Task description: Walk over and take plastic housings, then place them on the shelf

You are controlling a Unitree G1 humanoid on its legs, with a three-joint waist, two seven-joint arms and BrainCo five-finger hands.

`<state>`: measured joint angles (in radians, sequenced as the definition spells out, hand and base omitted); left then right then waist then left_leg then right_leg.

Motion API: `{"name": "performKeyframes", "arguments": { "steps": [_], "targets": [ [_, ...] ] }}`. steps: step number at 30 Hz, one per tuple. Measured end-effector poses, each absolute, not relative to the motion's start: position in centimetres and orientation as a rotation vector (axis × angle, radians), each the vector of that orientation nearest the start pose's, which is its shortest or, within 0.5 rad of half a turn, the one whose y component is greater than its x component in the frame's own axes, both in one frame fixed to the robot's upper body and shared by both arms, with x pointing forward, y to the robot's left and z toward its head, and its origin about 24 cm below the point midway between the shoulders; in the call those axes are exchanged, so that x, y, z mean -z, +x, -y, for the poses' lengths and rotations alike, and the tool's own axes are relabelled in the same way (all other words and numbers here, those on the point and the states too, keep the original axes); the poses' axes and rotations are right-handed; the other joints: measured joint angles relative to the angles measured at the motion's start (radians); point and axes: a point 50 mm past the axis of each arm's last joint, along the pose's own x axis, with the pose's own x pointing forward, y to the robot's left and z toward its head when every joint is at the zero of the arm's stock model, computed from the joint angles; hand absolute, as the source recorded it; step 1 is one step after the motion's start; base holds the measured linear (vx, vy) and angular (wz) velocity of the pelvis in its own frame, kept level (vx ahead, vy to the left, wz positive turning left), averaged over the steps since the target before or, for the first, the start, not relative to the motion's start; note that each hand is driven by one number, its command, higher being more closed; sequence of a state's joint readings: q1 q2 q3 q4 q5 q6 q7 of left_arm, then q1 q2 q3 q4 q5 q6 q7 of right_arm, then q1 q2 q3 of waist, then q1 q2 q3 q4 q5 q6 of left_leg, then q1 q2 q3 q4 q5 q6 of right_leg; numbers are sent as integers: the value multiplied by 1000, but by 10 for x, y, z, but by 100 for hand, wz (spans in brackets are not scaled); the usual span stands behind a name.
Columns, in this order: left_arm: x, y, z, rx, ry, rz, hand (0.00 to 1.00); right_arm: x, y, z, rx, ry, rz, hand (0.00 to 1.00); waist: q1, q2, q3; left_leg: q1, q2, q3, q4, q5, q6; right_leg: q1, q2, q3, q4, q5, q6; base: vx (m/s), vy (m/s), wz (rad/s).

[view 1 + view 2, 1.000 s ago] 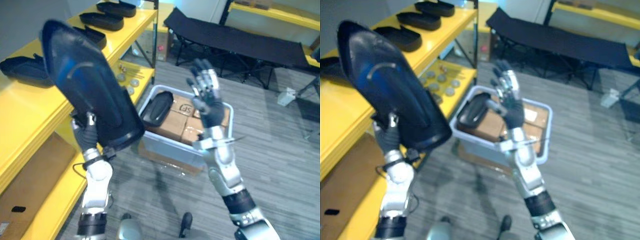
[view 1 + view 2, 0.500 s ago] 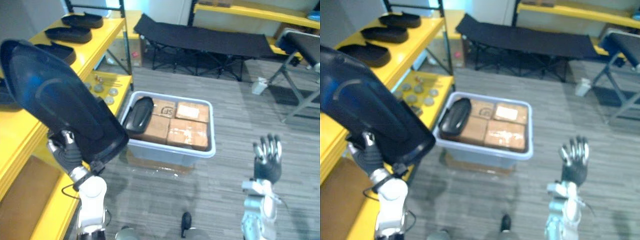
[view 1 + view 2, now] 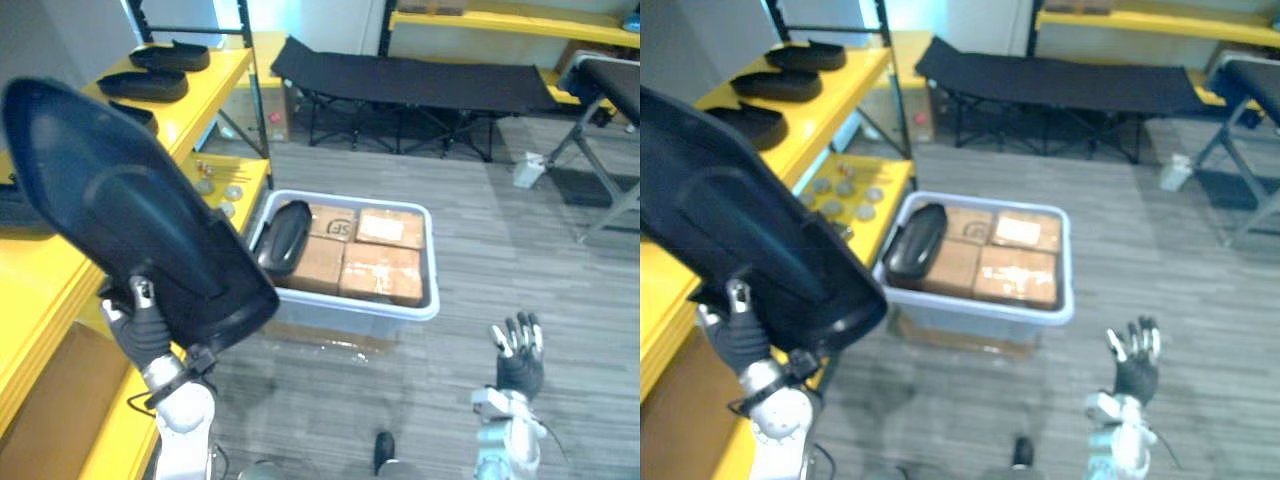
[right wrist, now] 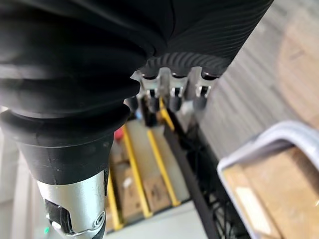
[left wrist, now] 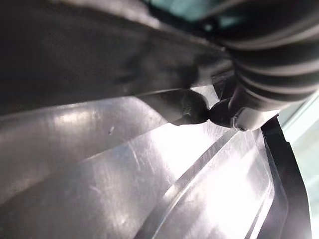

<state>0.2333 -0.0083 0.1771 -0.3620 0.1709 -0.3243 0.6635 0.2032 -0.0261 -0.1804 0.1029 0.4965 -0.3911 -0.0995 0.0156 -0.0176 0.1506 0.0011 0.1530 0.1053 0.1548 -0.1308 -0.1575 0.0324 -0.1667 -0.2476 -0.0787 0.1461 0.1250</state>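
Housings counted: five certain, all black.
Held housing [image 3: 130, 200]: one, large, raised in front of the yellow shelf [image 3: 215, 78] and tilted, narrow end high, wide end low.
Housings on the shelf's top level: three in a row, apart from one another: far housing [image 3: 805, 53], middle housing [image 3: 773, 85], near housing [image 3: 745, 122].
Possible sixth: a dark shape [image 3: 15, 205] on the same level, mostly hidden behind the held housing, may be another; it cannot be confirmed.
Bin housing [image 3: 285, 235]: one, lying in the left side of the bin, on the boxes.
Bin [image 3: 345, 318]: one, pale, on the floor beside the shelf.
Cardboard boxes [image 3: 380, 272]: four, packed two by two inside the bin.
Folding cot [image 3: 410, 80]: one, black, beyond the bin.
Left hand [image 3: 135, 318]: arm upright, hand under the held housing's wide end; fingers [image 5: 192, 107] pinch its lower edge, a dark tip pressed on the glossy inner face.
Right hand [image 3: 518, 352]: low, on the robot's right, well apart from the bin; palm upright, fingers straight and spread, pointing up, holding nothing.
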Motion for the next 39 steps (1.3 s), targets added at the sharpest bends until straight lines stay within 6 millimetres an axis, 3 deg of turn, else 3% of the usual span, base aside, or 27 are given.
{"name": "performKeyframes", "arguments": {
  "steps": [4,7,8,10,14,18,23,25,28,31,33,34,39],
  "targets": [
    [-133,142,-266,-1142,247,644,100,-31,226,199,292,386,208,0,73,0,-1,-3,-19,-60,-29,27,6,20,-15,-66,0,-2,3,22,14,41],
    [-135,119,-288,-1287,337,647,100,-46,246,178,178,375,251,0,134,-1,-16,-4,-42,-126,-58,44,14,57,-32,-143,-1,-14,14,23,17,72],
    [-135,114,-292,-1311,357,640,100,-48,250,174,159,368,254,0,143,-3,-20,-4,-47,-133,-62,47,16,64,-36,-157,-1,-16,16,35,43,64],
    [-134,94,-303,-1388,434,609,100,-50,262,162,108,371,252,0,193,-13,-36,-12,-70,-189,-63,51,22,98,-53,-218,0,-30,28,36,39,77],
    [-129,61,-316,-1501,512,540,100,-46,274,142,32,351,199,0,259,-24,-53,-23,-96,-259,-70,56,28,130,-67,-284,0,-38,32,19,41,54],
    [-118,33,-318,-1591,408,501,100,-43,274,111,-85,292,144,0,311,-48,-67,-36,-110,-298,-75,62,26,144,-74,-333,6,-69,41,22,10,39],
    [-123,32,-316,-1541,417,565,100,-42,278,110,-107,250,107,0,298,-54,-66,-38,-109,-314,-68,63,24,143,-78,-351,34,-86,36,-1,9,7],
    [-124,36,-315,-1522,406,574,100,-42,278,118,-97,228,106,0,291,-54,-56,-45,-109,-307,-45,52,26,141,-78,-346,35,-92,33,-29,21,-12],
    [-124,49,-312,-1481,359,603,100,-43,278,136,-54,206,116,0,252,-67,-39,-93,-112,-310,-5,35,35,137,-77,-369,46,-110,33,-38,11,14],
    [-126,74,-304,-1372,279,636,100,-34,265,161,59,202,94,0,218,-90,-32,-164,-94,-265,18,61,37,154,-83,-471,78,-112,34,12,8,102],
    [-127,77,-301,-1326,278,626,100,-27,259,167,100,198,72,0,224,-84,-9,-152,-109,-284,-18,90,35,162,-105,-491,116,-112,33,48,88,77],
    [-128,78,-300,-1315,279,622,100,-26,258,166,105,205,67,0,224,-96,-6,-138,-117,-290,-39,105,39,164,-117,-489,131,-112,33,76,128,47],
    [-126,78,-298,-1297,255,604,100,-35,264,159,53,213,116,0,245,-89,5,-123,-131,-263,-44,117,44,161,-145,-460,164,-112,33,33,46,7]
  ]
}}
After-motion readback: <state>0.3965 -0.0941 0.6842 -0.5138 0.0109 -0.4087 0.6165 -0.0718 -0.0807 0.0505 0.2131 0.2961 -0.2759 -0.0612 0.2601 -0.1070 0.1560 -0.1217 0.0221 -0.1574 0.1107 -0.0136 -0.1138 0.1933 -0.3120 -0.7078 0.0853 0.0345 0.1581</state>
